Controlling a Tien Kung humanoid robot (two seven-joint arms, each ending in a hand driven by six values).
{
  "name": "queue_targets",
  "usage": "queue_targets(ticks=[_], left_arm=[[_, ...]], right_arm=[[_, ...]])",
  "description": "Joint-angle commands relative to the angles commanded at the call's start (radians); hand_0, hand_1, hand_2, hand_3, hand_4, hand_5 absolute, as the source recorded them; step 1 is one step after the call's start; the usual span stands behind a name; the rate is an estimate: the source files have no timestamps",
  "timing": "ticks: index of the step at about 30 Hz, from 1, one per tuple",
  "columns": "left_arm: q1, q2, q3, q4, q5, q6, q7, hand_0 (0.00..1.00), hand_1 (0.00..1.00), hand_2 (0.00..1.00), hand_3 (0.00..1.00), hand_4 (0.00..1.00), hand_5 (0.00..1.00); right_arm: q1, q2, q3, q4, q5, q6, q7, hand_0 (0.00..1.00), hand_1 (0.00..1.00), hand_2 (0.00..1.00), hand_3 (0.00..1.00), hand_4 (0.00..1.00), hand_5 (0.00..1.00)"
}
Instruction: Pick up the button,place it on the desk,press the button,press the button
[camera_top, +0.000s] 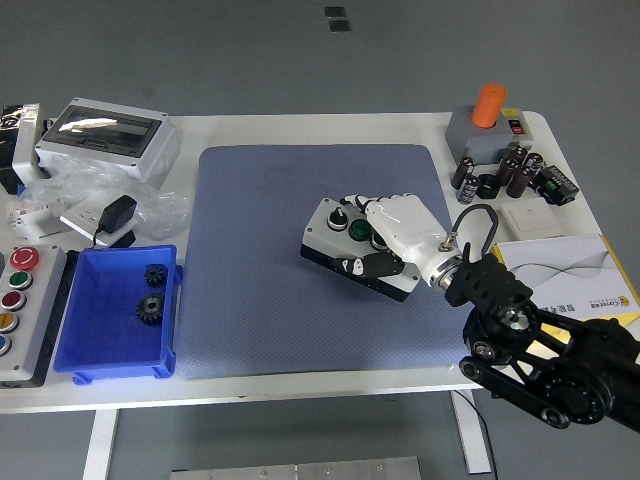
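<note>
The button box (345, 240), a white-topped control station with a black base, a green push button and a dark selector knob, sits over the middle-right of the blue-grey mat (270, 290). It appears tilted and slightly raised off the mat, though whether its far edge touches the mat cannot be told. The right hand (395, 235) is clamped on it: white fingers (385, 212) curl over the top at the box's 3 o'clock end, and the dark thumb presses on its near side at about 5 o'clock.

As a judgement, the pick-up is done and the box is mid-carry; setting it flat on the bench and both presses remain. The left hand is not in view.

From the box, a blue bin (115, 315) with two black gears (152, 290) lies at 9 o'clock. A grey enclosure with a clear lid (105, 135) stands at 10 o'clock, with a black plug adapter (115, 218) on plastic wrap below it. A multi-button panel (20, 300) sits at the left edge of the white bench (300, 128). At 2 o'clock stand a grey unit with an orange knob (485, 120) and dark capacitors (500, 172); at 4 o'clock lies a yellow-and-white carton (575, 285).
</note>
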Motion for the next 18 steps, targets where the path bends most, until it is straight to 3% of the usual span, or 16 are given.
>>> queue_targets(ticks=[7,18], left_arm=[[-0.001,0.001,0.001,0.0,0.0,0.001,0.002,0.63,0.632,0.555,0.651,0.644,0.161],[-0.001,0.001,0.001,0.0,0.003,0.001,0.005,0.63,0.631,0.554,0.65,0.641,0.16]], right_arm=[[0.091,0.012,-0.134,-0.04,-0.048,-0.027,0.12,0.127,0.335,0.369,0.552,0.412,0.002],[0.143,0.069,-0.214,-0.143,-0.078,-0.031,0.171,0.171,0.358,0.375,0.559,0.382,0.002]])
